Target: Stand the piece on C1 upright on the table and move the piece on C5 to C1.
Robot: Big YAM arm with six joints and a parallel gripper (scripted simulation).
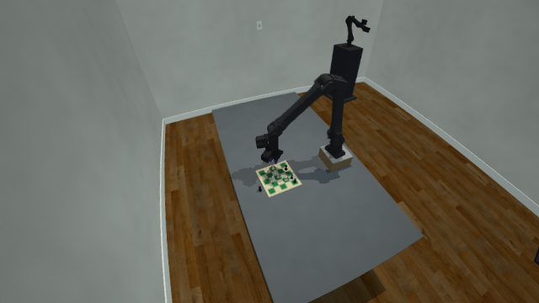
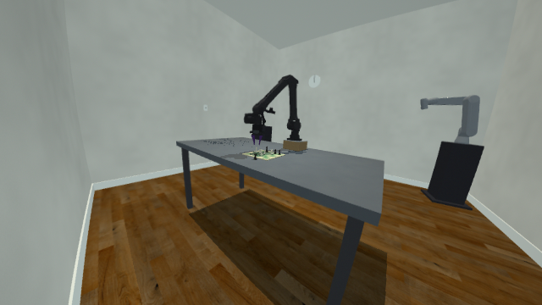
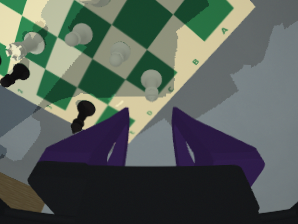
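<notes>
- Wrist view: the gripper [image 3: 148, 137] hangs partly open and holds nothing, its purple fingers above the board [image 3: 200, 50] edge.
- A white pawn [image 3: 152, 83] stands upright just ahead; which square is C5 I cannot tell.
- A dark piece [image 1: 259, 188] stands on the table [image 1: 337, 219] beside the board.
- The pawn looks light, rigid and smooth; best pinched at its neck.

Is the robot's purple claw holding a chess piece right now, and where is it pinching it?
Nothing is held. The purple-fingered gripper hangs part-open above the green-and-cream chessboard's edge, with only board edge and grey table showing between its fingers.
</notes>
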